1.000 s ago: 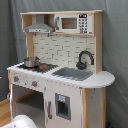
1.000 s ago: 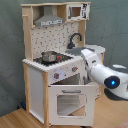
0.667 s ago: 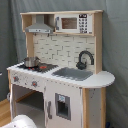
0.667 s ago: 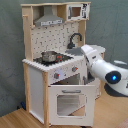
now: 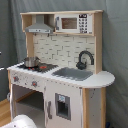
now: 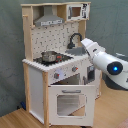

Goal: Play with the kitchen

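Since a second ago the arm has swung upward and in toward the kitchen: in the second exterior view its white forearm, which earlier slanted low across the front of the cabinet, now is raised in front of the kitchen, its far end only overlapping the sink in that view. The kitchen itself has not shifted in either view. The claw is not visible as a separate part in the second exterior view; the arm's tip is in the air in front of the kitchen, and I cannot tell whether the claw is spread or pressed together, nor whether it holds or touches anything. In the first exterior view a pale rounded piece of the robot shows at the bottom edge, below the cabinet front, and the claw's fingertips at the left edge. From the arm's tip, the black faucet stands well away and slightly above, the stovetop with its small metal pot lies nearer, toward the second exterior view's left, and the knobs and the windowed oven door sit below, on the front face. The hood and the microwave are well above. The kitchen is tall and upright, its long axis vertical, with the counter running crosswise in front of the arm. My judgement is that the next move turns on the stove side, which is nearer the tip than the sink and faucet.
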`<state>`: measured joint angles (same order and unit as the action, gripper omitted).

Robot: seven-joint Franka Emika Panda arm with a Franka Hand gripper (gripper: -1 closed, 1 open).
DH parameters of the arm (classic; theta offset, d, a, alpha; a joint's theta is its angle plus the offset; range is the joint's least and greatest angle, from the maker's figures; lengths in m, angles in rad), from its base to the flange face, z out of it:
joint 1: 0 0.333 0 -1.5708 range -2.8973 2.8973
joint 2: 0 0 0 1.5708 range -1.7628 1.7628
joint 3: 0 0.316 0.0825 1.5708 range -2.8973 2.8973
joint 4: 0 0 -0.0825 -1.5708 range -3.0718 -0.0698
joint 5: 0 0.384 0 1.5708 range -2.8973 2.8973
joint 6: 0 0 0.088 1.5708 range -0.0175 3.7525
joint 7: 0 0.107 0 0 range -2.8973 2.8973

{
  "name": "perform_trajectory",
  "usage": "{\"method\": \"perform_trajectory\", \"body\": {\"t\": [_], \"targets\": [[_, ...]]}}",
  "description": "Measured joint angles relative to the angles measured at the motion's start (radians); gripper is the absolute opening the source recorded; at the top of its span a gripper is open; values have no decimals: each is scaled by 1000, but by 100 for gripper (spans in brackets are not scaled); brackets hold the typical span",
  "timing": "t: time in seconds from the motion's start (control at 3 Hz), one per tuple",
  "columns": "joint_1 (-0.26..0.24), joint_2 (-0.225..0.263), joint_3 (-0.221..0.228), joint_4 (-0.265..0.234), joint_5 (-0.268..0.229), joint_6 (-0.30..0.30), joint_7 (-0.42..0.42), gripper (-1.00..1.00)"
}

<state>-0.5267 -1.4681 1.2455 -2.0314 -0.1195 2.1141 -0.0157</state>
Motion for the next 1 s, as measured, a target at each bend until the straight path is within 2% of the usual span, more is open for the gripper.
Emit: {"method": "perform_trajectory", "body": {"t": [0.33, 1.0], "targets": [[-4, 18, -18, -29, 1, 30, -105, 100], [-11, 82, -23, -111, 11, 157, -259, 100]]}}
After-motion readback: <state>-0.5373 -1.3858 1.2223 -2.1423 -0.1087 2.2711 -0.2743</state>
